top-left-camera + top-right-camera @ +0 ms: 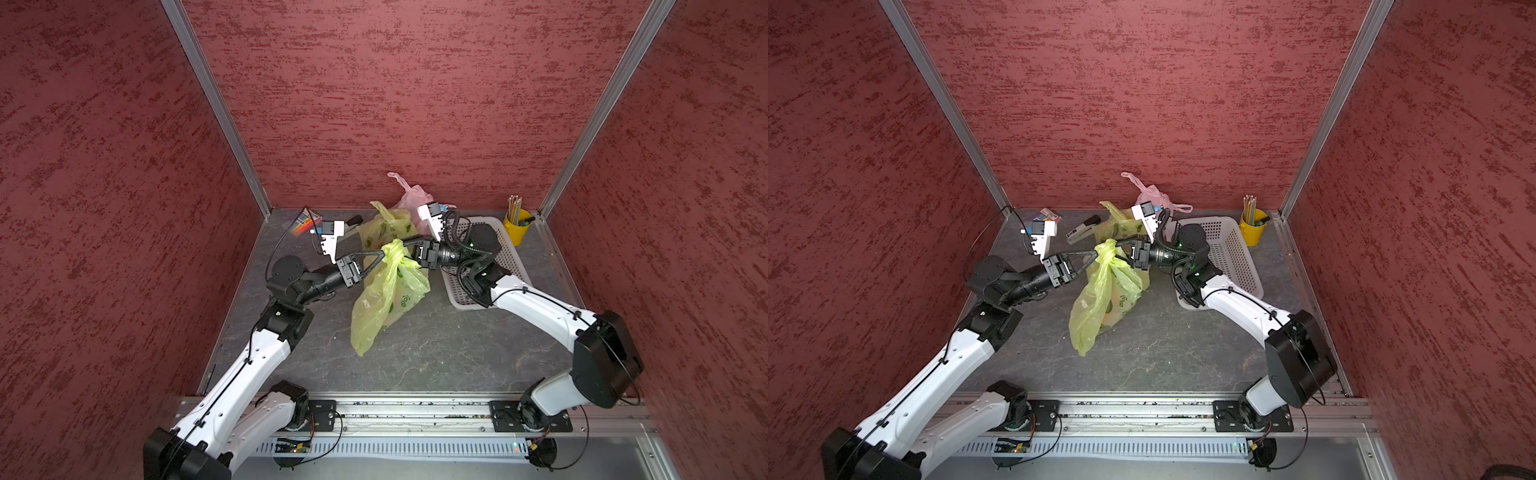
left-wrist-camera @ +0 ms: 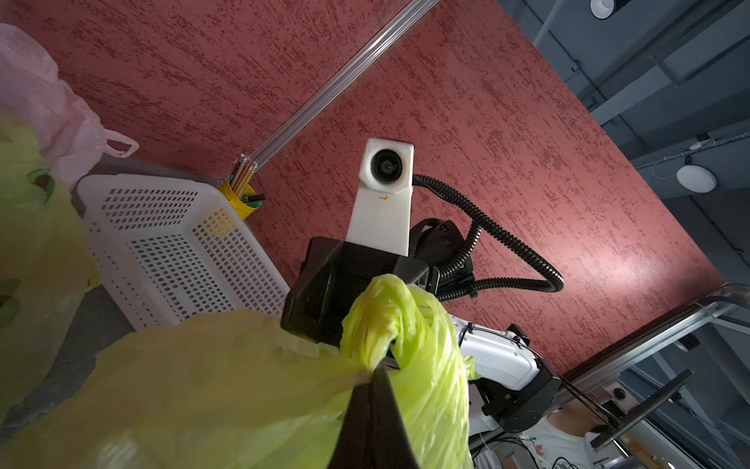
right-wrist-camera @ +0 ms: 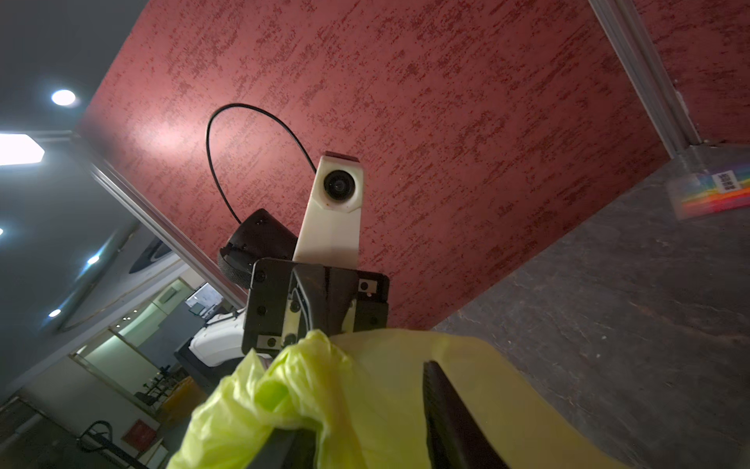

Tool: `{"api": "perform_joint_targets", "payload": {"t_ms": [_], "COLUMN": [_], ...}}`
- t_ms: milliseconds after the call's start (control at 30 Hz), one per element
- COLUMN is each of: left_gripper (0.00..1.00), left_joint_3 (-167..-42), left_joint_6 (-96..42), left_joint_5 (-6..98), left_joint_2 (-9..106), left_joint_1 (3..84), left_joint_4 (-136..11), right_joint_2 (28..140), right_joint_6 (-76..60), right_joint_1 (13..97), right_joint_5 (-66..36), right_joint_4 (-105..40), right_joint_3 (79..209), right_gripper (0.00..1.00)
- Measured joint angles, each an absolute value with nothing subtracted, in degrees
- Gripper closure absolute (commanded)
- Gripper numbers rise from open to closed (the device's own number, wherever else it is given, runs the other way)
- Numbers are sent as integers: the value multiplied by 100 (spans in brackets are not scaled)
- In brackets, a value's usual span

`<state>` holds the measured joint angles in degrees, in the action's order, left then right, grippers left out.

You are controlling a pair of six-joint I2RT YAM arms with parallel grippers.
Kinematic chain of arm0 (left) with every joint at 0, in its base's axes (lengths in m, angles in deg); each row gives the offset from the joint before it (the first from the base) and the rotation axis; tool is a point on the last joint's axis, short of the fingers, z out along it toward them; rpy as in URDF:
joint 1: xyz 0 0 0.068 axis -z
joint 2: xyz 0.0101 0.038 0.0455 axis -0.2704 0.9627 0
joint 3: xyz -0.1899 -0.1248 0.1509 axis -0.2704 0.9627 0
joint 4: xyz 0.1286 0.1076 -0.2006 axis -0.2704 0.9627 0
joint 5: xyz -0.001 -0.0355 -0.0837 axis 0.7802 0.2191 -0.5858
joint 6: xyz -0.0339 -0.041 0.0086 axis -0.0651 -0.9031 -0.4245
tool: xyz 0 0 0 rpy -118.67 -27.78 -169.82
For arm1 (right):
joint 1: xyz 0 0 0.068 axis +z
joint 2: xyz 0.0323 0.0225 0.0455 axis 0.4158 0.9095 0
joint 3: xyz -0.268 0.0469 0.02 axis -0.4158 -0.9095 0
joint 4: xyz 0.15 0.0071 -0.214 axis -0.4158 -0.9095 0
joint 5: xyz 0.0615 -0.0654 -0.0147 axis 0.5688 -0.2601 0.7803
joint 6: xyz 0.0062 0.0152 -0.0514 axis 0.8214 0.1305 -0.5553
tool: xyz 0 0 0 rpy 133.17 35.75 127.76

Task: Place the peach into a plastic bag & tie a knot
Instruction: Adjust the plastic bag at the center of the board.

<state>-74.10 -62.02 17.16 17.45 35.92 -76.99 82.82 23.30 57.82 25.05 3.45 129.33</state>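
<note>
A yellow-green plastic bag [image 1: 386, 307] [image 1: 1104, 303] hangs in the middle of the table, its lower end on the surface. Its top is twisted into a knot [image 1: 395, 253] [image 1: 1106, 253] between my two grippers. My left gripper [image 1: 382, 254] [image 2: 379, 369] comes in from the left and is shut on a strand of the bag beside the knot. My right gripper [image 1: 405, 251] [image 3: 361, 406] faces it from the right. Its jaws stand apart, with loose bag plastic [image 3: 365, 385] lying between them. The peach is hidden.
A white perforated basket [image 1: 498, 257] lies under my right arm. A yellow cup of pencils [image 1: 517, 226] stands at the back right. A pink bag [image 1: 411, 197] and another yellow-green bag [image 1: 386, 228] lie at the back wall. A colourful box [image 1: 307, 222] and a stapler [image 1: 1081, 232] lie at the back left.
</note>
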Motion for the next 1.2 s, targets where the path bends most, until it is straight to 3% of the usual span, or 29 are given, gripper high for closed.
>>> {"api": "perform_joint_targets", "payload": {"t_ms": [200,333,467,600,933,1200], "left_gripper": [100,100,100,100,100,100], "left_joint_3": [-7036,-6826,-6787,-6787,-6787,-6787], "left_joint_6": [-5995,-5977,-5971,-5958,-5958,-5962], "left_joint_5": [1849,1865,1858,1827,1803,1797], "left_joint_2": [1719,1605,1498,1455,1474,1494], "left_joint_1": [3325,3095,2960,2934,2918,2918], "left_joint_4": [-7441,-7340,-7268,-7268,-7244,-7227], "right_joint_2": [8018,7548,7069,6683,6514,6785], "right_joint_6": [1428,719,298,444,1364,1399], "right_joint_1": [5658,5570,5461,5402,6032,6410], "right_joint_5": [2212,1766,1202,1069,1606,1665], "right_joint_4": [-1104,-2162,-3040,-3206,-2422,-2321], "right_joint_3": [12778,12767,12767,12632,12406,12428], "right_gripper": [22,18,22,38,35,47]}}
